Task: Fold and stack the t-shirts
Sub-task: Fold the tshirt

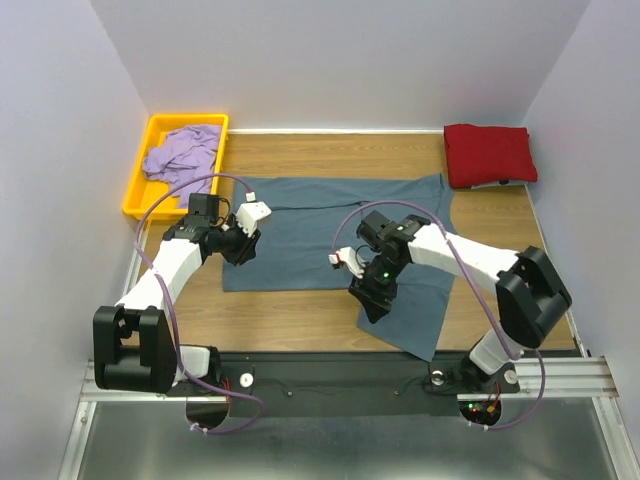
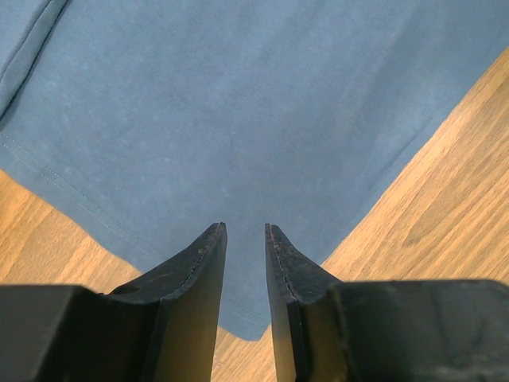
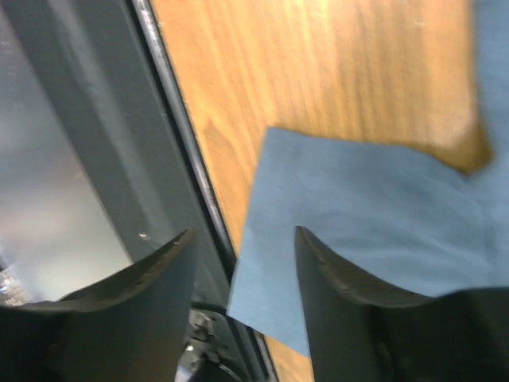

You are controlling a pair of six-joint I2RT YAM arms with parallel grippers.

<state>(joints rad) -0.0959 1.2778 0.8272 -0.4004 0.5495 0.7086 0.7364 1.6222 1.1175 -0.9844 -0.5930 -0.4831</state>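
on the worktop [image 1: 290, 310], we count one down, two to go
red shirt [image 1: 488, 153] sits folded far right; blue-grey shirt [image 1: 320, 235] lies half-spread before us, left gripper [image 2: 242, 231] jaws narrowly apart, right gripper [image 3: 242, 235] jaws wide, both empty; lavender shirt [image 1: 182, 152] crumpled in the yellow tray [image 1: 152, 209].

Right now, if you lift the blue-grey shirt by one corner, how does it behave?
Probably floppy: the blue-grey shirt lies flat and thin, so it should drape. Likely light. Its near corner reaches the table edge; may snag.
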